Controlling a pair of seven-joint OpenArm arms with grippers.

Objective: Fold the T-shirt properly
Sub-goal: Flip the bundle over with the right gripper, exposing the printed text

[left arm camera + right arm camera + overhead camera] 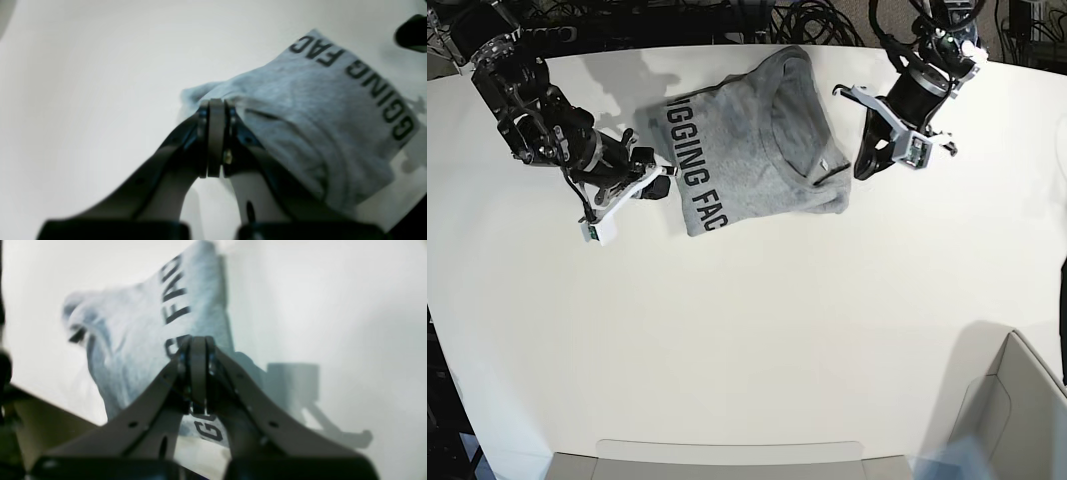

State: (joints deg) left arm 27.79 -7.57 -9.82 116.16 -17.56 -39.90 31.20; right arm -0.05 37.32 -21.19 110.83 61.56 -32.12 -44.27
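Base view shows the partly folded T-shirt (752, 150) flanked by the left gripper (864, 168) and right gripper (665, 186), both pinched closed and empty, likely between folds.

T-shirt (747, 150) lay near the table's (757, 340) far edge, right gripper (665, 186) just beside one side, left gripper (864, 165) beside the other.

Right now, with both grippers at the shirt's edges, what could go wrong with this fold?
1. The right gripper has shut at the lettered edge of the T-shirt; the pinch may catch only one layer, perhaps none.
2. The left gripper is shut beside the rumpled sleeve side; lifting from there could drag the bunched cloth unevenly.
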